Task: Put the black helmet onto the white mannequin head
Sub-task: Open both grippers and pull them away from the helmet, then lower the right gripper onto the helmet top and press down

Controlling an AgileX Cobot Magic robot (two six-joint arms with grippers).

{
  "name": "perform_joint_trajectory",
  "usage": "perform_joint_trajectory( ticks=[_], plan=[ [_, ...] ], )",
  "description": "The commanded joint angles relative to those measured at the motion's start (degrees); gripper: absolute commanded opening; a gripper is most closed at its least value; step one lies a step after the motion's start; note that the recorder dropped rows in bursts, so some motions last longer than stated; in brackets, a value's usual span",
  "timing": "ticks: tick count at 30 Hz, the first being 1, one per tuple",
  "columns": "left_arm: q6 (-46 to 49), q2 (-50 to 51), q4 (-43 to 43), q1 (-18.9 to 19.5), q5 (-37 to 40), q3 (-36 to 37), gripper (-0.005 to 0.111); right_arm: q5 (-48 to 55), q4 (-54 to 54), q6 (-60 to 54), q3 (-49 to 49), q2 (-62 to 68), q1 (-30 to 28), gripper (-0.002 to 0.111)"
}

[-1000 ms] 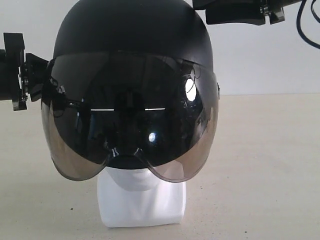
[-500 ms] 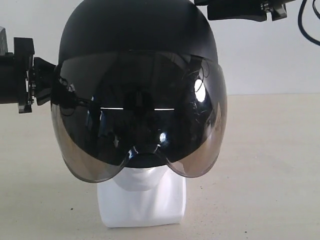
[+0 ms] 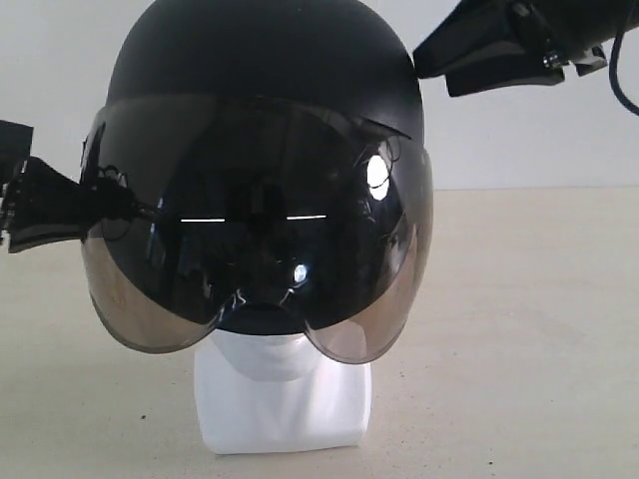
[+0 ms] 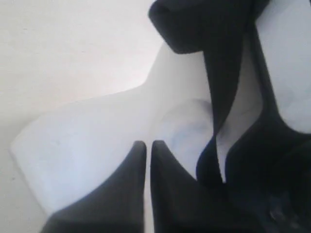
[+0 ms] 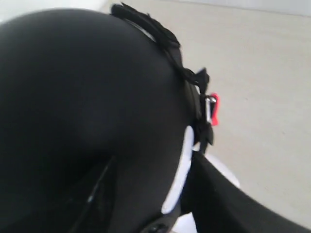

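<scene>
Bright, soft, even light fills the exterior view, leaving small white glints and two thin reflected streaks on the black helmet (image 3: 265, 80) and a faint shadow on the white mannequin head (image 3: 283, 399), while both wrist views are blurred and out of focus.

The helmet (image 3: 265, 60) shell is plain matte black. Its visor (image 3: 140, 309) is smoky: near black across the middle, paling to translucent grey-brown along the lower edge, with two thin white streaks and a few white glints. The mannequin head (image 3: 283, 399) is glossy white. My left jaws and right jaws are black. From my right wrist, the helmet's black strap (image 5: 192, 77) carries a small red tab (image 5: 214, 109), beside a white strip (image 5: 177, 179). The desk (image 3: 519, 349) is pale beige and the wall (image 3: 519, 140) off-white.
</scene>
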Motion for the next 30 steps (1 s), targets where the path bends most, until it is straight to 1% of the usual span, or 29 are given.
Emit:
perform_joint_trajectory(
  ticks=[1, 4, 7, 8, 10, 13, 16, 19, 21, 22, 24, 26, 28, 30],
  plan=[
    [-3.89, -7.32, 5.12, 1.90, -4.15, -0.18, 0.004, -3.59, -8.57, 7.14, 0.12, -0.20, -0.09, 0.033],
    [-4.48, -10.97, 6.15, 1.90, -3.82, -0.18, 0.004, -3.44, -9.34, 7.96, 0.12, -0.20, -0.09, 0.018],
    [-7.37, -14.25, 10.45, 1.90, -3.82, -0.18, 0.004, -2.37, -9.34, 9.69, 1.76, -1.85, 0.02, 0.002],
    [-7.56, -15.66, 12.08, 1.90, -3.82, -0.18, 0.004, -3.91, -9.55, 10.28, 3.36, -3.40, 0.02, 0.000],
    [-9.58, -18.84, 15.06, 1.90, -3.93, -0.18, 0.004, -7.74, -11.78, 10.28, 7.11, -7.49, 0.02, 0.000],
    [-11.18, -26.06, 16.82, 1.62, -2.26, -0.18, 0.004, -16.09, -20.67, 12.94, 14.59, -16.76, 1.22, 0.000],
    [-11.18, -34.38, 17.10, 0.73, -3.80, -0.18, 0.004, -24.93, -27.39, 16.40, 21.69, -25.87, 5.11, 0.000],
    [-11.18, -40.27, 14.19, 0.26, -8.72, -0.18, 0.004, -28.69, -25.35, 17.10, 25.82, -31.33, 10.29, 0.000],
    [-11.18, -41.02, 9.62, 0.26, -11.06, -0.18, 0.004, -28.27, -21.83, 17.55, 25.50, -31.61, 13.06, 0.000],
    [-11.18, -40.50, 6.86, 0.26, -10.15, -0.18, 0.004, -28.18, -19.49, 18.02, 25.20, -31.31, 14.64, 0.000],
    [-11.18, -37.73, 1.70, 0.26, -5.75, -0.24, 0.004, -28.18, -16.54, 17.77, 24.28, -30.36, 18.13, 0.000],
    [-10.71, -34.66, 0.53, 0.26, -2.97, -0.24, 0.004, -29.21, -15.94, 17.89, 23.43, -29.44, 22.56, 0.000],
    [-9.51, -32.77, 0.38, 0.26, -2.70, -0.46, 0.004, -30.43, -17.41, 19.07, 23.06, -28.70, 25.80, 0.000],
    [-7.83, -31.04, -0.33, 0.26, -1.81, -1.19, 0.004, -31.54, -18.15, 20.03, 23.06, -28.29, 27.81, 0.000]
  ],
)
